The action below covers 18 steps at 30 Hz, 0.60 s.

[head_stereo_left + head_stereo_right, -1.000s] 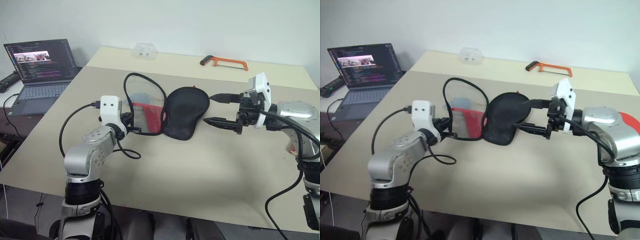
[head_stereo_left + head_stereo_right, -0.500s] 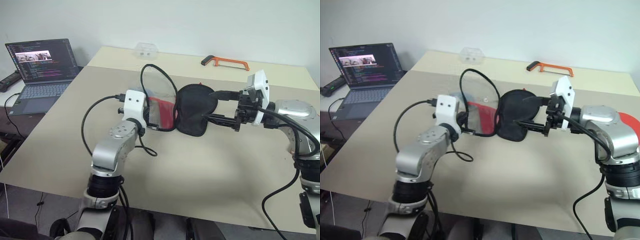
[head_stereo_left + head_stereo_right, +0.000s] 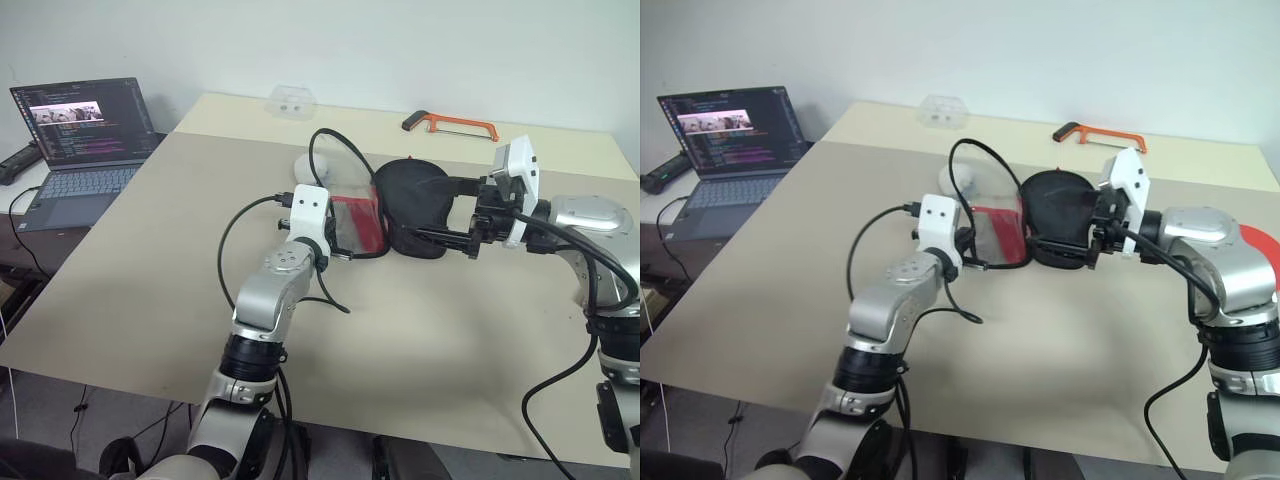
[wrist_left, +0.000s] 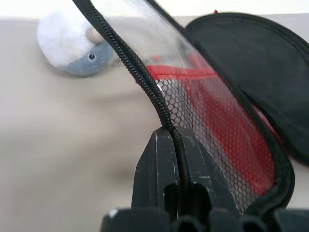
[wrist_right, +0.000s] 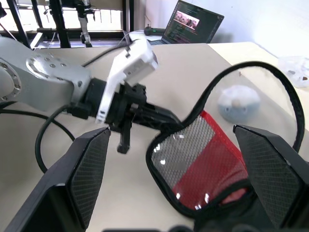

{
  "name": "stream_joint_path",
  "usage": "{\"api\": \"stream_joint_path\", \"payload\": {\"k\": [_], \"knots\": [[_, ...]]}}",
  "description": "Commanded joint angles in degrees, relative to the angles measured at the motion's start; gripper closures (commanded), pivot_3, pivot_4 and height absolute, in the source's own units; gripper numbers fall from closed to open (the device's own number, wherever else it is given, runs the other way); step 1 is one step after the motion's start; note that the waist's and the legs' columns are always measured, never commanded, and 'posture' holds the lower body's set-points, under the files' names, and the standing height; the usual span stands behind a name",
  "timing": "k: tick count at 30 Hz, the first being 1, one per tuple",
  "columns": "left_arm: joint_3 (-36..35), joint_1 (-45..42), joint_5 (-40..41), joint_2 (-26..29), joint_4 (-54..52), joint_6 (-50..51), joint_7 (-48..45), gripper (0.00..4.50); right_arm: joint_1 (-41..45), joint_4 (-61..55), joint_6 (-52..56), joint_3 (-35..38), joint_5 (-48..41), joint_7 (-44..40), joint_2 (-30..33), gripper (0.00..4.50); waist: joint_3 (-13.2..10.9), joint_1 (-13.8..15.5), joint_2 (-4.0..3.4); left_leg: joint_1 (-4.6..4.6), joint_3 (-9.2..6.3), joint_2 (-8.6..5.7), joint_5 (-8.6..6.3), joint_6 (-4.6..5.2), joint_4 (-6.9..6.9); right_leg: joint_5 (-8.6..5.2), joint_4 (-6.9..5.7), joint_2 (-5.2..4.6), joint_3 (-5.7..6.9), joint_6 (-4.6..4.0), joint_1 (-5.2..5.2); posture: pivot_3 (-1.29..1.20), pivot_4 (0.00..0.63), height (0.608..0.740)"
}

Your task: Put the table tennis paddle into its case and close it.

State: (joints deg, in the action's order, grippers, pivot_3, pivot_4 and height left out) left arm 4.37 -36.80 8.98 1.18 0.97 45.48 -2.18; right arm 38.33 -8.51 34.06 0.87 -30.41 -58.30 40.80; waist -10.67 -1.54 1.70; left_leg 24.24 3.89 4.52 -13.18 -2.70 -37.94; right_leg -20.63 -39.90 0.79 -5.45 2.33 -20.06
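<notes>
Left claw [image 4: 175, 145] pinches the case's [image 3: 410, 205] zipper rim; right claw [image 5: 176, 159] spread wide around its black flap.

Hidden and cut-off parts

The case's [image 3: 400, 205] inside is masked by its black flap and mesh, so its contents cannot be told. The laptop [image 3: 75, 140] is wholly in view, its screen text too small to read.
</notes>
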Motion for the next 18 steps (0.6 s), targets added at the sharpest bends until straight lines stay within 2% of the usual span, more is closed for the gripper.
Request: {"api": "stream_joint_path", "payload": {"k": [1, 8, 18], "knots": [[-0.19, -2.85, 0.73, -1.23, 3.46, -3.63, -2.60, 4.46, 1.46, -0.56, -1.21, 1.52, -0.20, 0.60, -0.25, 0.00, 0.00, 0.00, 0.00, 0.00, 0.01, 0.00, 0.00, 0.00, 0.00, 0.00, 0.00, 0.00, 0.00, 0.00, 0.00, 0.00, 0.150, 0.740], [1.45, -6.34, 2.33, -3.40, 7.74, -4.57, -9.65, 4.46, 1.50, -0.64, -1.28, 1.81, -0.09, 1.07, -0.36, 0.00, 0.00, 0.01, 0.00, 0.08, 0.04, -0.02, 0.00, -0.01, 0.01, 0.00, 0.01, 0.02, 0.04, 0.00, -0.07, 0.00, 0.150, 0.740], [6.42, -4.77, 4.82, -5.06, 3.43, -0.33, -17.97, 4.46, 1.60, -0.58, -1.51, 1.95, 0.01, 1.52, -0.40, 0.00, 0.00, -0.01, 0.00, 0.08, 0.06, -0.02, 0.00, -0.01, 0.01, 0.00, 0.04, 0.02, 0.04, 0.01, -0.07, 0.00, 0.150, 0.740]]}}
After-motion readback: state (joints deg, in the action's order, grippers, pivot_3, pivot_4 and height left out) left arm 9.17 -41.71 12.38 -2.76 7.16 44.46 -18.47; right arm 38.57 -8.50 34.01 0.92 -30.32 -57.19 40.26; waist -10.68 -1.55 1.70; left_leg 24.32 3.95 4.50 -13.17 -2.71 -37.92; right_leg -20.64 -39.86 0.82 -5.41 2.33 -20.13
